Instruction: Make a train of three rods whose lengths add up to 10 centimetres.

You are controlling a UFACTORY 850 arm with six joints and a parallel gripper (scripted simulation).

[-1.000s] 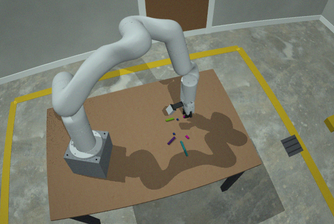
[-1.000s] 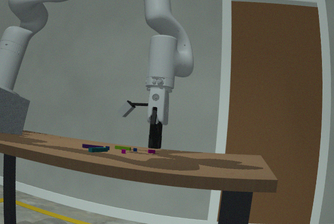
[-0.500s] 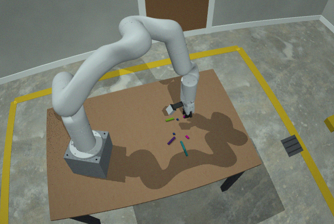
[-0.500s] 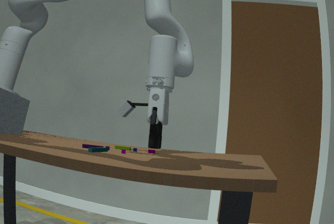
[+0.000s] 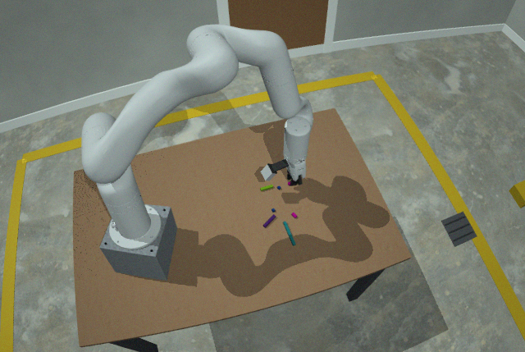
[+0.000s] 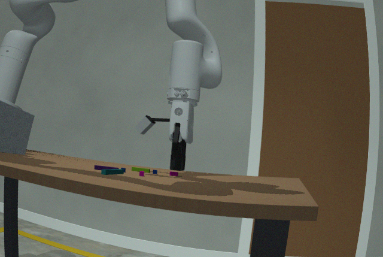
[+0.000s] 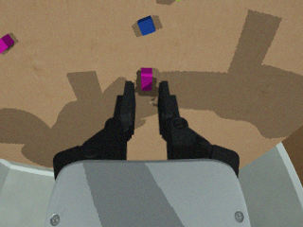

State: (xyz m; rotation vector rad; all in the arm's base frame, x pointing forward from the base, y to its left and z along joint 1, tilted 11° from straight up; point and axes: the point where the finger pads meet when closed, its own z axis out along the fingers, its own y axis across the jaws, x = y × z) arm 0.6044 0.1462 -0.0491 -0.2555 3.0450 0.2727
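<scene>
My gripper (image 5: 295, 180) (image 6: 178, 167) (image 7: 146, 93) points straight down, low over the table (image 5: 203, 297), with its fingers partly open and nothing between them. A short magenta rod (image 5: 289, 183) (image 6: 173, 174) (image 7: 147, 78) lies flat on the table right at the fingertips, in line with the gap. A blue cube (image 5: 279, 187) (image 6: 154, 171) (image 7: 147, 26) and a lime rod (image 5: 267, 188) (image 6: 140, 169) lie just beyond it. Nearer the table's front lie a second magenta rod (image 5: 294, 215) (image 6: 141, 174) (image 7: 7, 43), a second blue cube (image 5: 273, 209) (image 6: 123, 168), a purple rod (image 5: 269, 221) (image 6: 106, 167) and a turquoise rod (image 5: 289, 233) (image 6: 112, 171).
The arm's grey base block (image 5: 139, 250) stands on the table's left part. All rods lie apart from one another near the table's middle. The wrist camera bracket (image 5: 267, 171) sticks out to the left of the gripper.
</scene>
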